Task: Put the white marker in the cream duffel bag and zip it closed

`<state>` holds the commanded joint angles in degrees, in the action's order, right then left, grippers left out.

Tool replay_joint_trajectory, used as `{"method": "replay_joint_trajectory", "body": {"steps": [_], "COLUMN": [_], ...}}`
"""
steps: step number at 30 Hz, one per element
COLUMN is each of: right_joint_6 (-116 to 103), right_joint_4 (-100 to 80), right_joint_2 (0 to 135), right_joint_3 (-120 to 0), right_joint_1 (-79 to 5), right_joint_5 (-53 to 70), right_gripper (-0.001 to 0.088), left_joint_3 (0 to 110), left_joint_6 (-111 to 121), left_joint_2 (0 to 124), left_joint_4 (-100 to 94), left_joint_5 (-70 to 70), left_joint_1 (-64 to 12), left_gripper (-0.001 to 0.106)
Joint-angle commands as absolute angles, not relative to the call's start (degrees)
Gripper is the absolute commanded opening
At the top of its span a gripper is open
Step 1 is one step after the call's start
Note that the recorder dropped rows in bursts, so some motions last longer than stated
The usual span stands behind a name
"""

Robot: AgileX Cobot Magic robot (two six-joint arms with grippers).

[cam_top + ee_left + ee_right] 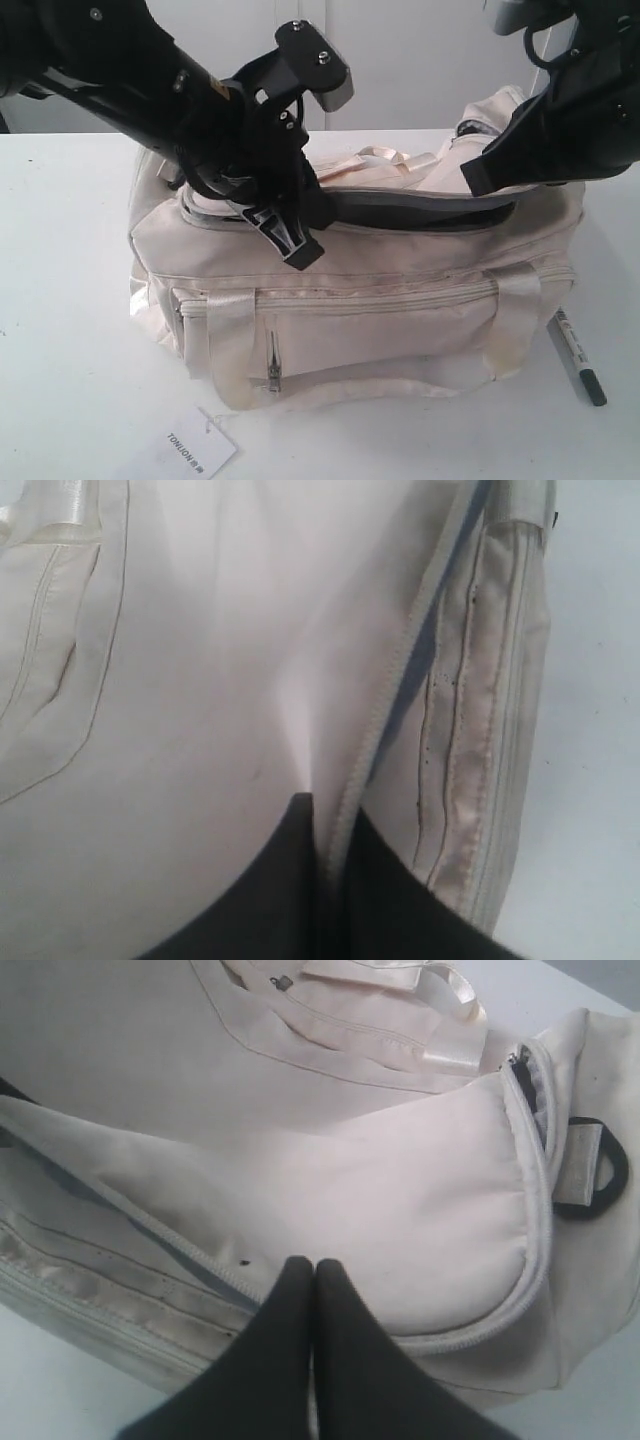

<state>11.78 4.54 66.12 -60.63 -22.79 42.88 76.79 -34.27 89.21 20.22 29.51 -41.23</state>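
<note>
We judge the step in hand to be opening the mouth of the bag [350,300], so that the marker [578,357] can go in. The marker is not yet inside. It lies on the counter [70,300], just beside the right end of the bag. The top zip is open and shows dark lining.

To do this step well, we would pull the two edges apart gently, because the soft cloth folds easily and may fall over the opening when it is released. We also think one arm must let go to fetch the marker, and the right one is nearer to it.

The left pincer [330,820] is closed on the zip edge [385,700] of the bag, and the wrist view shows this edge going between its fingers. The left arm slopes steeply from the upper left to the left part of the opening. The right pincer [315,1265] has its fingers pressed together, with the tips on the flap [400,1190] near the right end. We cannot tell if cloth is caught between them. The right arm reaches in from the upper right.
</note>
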Motion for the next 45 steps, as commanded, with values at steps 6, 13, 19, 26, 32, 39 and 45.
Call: {"method": "replay_joint_trajectory", "body": {"steps": [6, 13, 19, 26, 32, 39, 45], "right_joint_6": [11.78, 11.78, 13.59, 18.88, 25.75, 40.56, 52.78], "right_joint_4": [4.54, 4.64, 5.52, 9.11, 18.36, 32.69, 43.17], "right_joint_2": [66.12, 66.12, 66.12, 66.12, 67.86, 72.61, 76.0], "right_joint_3": [-60.63, -60.63, -60.63, -60.63, -60.63, -60.63, -60.63], "right_joint_1": [-22.79, -22.79, -22.79, -22.79, -22.79, -22.79, -22.93], "right_joint_5": [42.88, 42.88, 42.88, 43.1, 43.1, 41.57, 42.12], "right_gripper": [0.0, 0.0, 0.0, 0.0, 0.0, 0.0, 0.0028], "left_joint_3": [76.79, 76.79, 76.79, 76.79, 76.79, 76.79, 79.83], "left_joint_6": [-34.27, -34.27, -34.39, -32.14, -31.51, -31.62, -31.62], "left_joint_2": [89.33, 89.33, 89.33, 89.33, 89.42, 89.67, 92.57], "left_joint_4": [19.65, 19.54, 19.09, 19.78, 21.66, 22.42, 24.41], "left_joint_5": [28.02, 22.21, 18.96, 17.99, 18.1, 15.86, 16.5], "left_joint_1": [-40.7, -40.7, -40.7, -38.61, -33.62, -32.05, -32.05], "left_gripper": [0.04, 0.016, 0.0, 0.0, 0.0, 0.0, 0.0]}}
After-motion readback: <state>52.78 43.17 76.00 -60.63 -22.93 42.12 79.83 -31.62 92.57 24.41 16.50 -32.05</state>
